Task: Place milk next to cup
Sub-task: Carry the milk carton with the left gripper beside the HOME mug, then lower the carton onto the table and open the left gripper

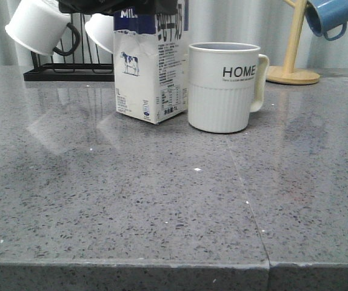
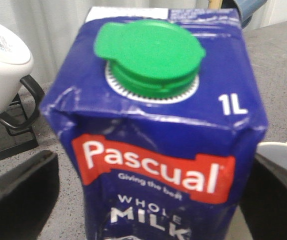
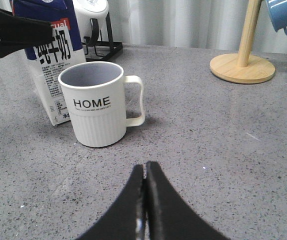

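Note:
The milk, a white carton with a dark blue top, stands upright on the table just left of the cup, close to it or touching. The cup is an off-white ribbed mug with "HOME" lettering and its handle to the right. My left gripper is over the carton's top. Its dark fingers stand on either side with bare table showing between them and the carton, so it is open. In the front view it shows only as a dark shape at the top. My right gripper is shut and empty, high over the table in front of the cup.
A black rack with white mugs stands behind the carton at the back left. A wooden mug tree with a blue mug stands at the back right. The grey stone table stretches to the front.

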